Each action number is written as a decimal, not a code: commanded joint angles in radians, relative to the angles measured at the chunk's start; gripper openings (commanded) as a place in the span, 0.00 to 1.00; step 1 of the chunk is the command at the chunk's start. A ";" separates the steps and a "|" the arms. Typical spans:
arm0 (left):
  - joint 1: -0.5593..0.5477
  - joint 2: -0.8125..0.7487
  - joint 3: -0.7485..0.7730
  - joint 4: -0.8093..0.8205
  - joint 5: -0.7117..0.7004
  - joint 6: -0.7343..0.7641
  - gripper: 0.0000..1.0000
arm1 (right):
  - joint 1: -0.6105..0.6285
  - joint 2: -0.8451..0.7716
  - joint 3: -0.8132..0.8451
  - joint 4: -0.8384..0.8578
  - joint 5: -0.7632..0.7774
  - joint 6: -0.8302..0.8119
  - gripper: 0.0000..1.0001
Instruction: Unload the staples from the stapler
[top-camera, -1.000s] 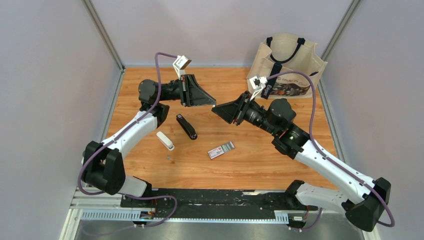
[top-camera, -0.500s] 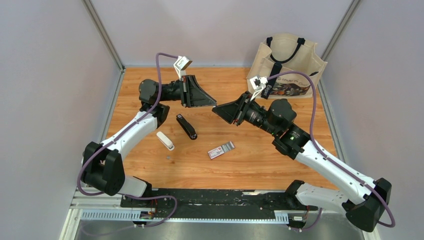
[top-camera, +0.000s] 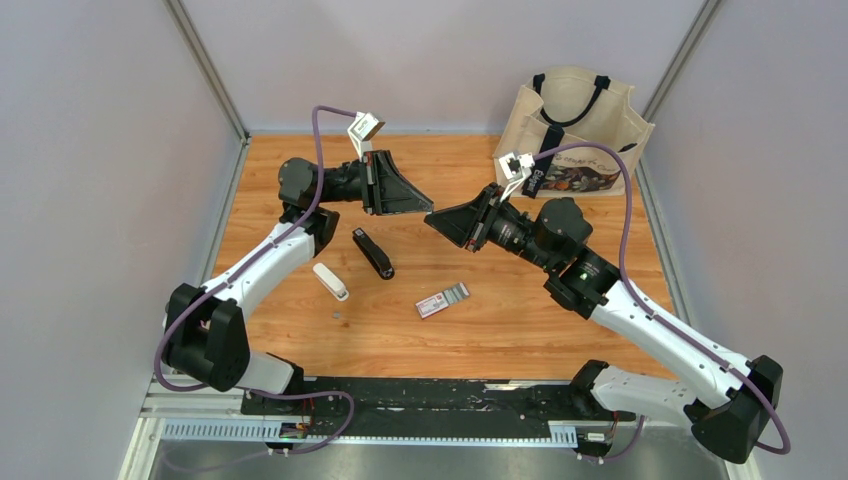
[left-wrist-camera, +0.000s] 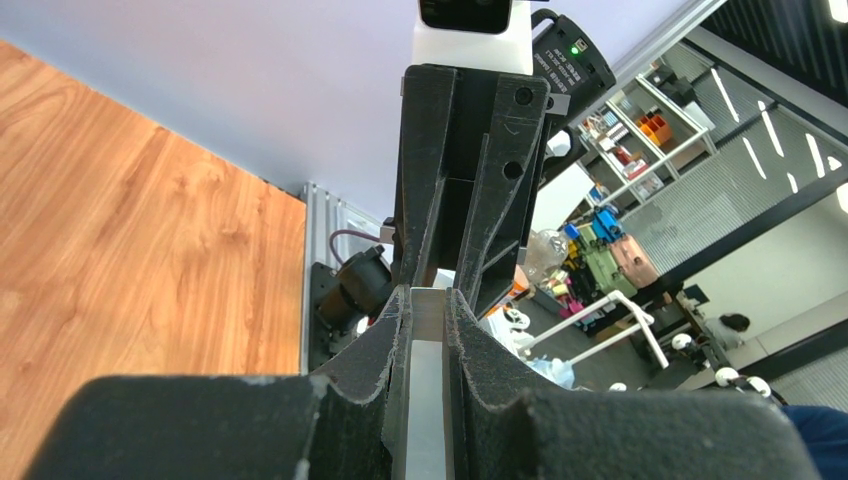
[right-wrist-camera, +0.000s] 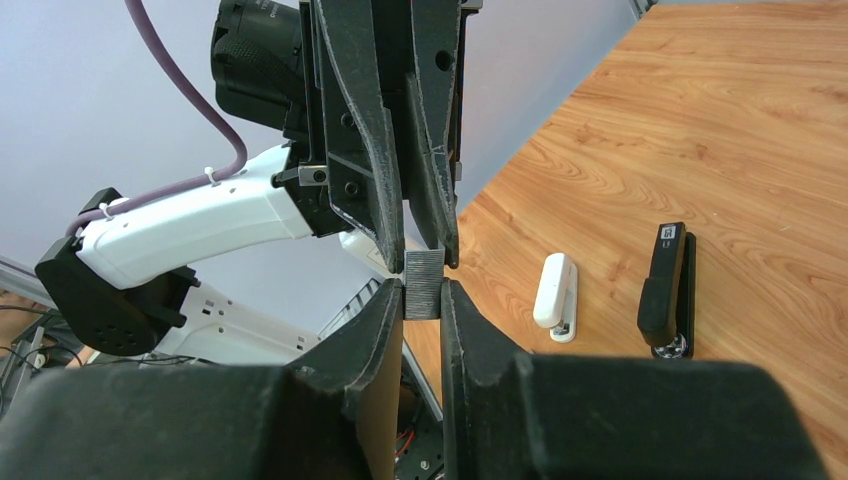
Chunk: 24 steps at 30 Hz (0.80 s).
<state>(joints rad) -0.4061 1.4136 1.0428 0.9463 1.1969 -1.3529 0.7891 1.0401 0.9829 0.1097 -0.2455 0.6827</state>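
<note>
Top external view: you have both arms raised over the wooden table (top-camera: 520, 320). The left gripper (top-camera: 427, 207) and the right gripper (top-camera: 432, 217) meet tip to tip above its middle.
Staple strip (right-wrist-camera: 424, 283): a short grey metal strip, held in the air between the two gripper tips. It is off the table and apart from both staplers.
Left jaws: pressed onto the strip. Your left wrist view shows the grey metal sandwiched between both fingers (left-wrist-camera: 375, 370) with no gap.
Right jaws: drawn nearly together, with one finger (right-wrist-camera: 380, 330) against each side of the strip's other end. Your right wrist view shows no gap on either side, so you are pinching it here as well.
Black stapler (top-camera: 373, 252): lies flat on the table below the left gripper. Neither gripper touches it.
White stapler (top-camera: 331, 281): lies near the black one, on the side toward the left arm's base.
Labelled box (top-camera: 442, 299): small, flat, pink and white. It lies on the table nearer the arm bases, apart from both staplers.
Grey speck (top-camera: 338, 315): on the table near the white stapler, too small to identify.
Tote bag (top-camera: 575, 125): stands at the far right corner, behind your right arm.
</note>
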 joint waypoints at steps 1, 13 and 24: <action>-0.013 -0.042 0.017 0.014 0.023 0.026 0.16 | 0.002 -0.008 0.031 0.025 0.018 -0.020 0.19; -0.020 -0.057 -0.006 0.008 0.040 0.054 0.36 | 0.002 -0.023 0.013 0.012 0.040 -0.031 0.07; 0.004 -0.102 0.100 -0.387 -0.005 0.326 0.75 | 0.002 -0.051 -0.064 -0.180 0.005 -0.090 0.07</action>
<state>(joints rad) -0.4171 1.3628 1.0645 0.7715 1.2129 -1.2011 0.7910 1.0103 0.9524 0.0273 -0.2234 0.6415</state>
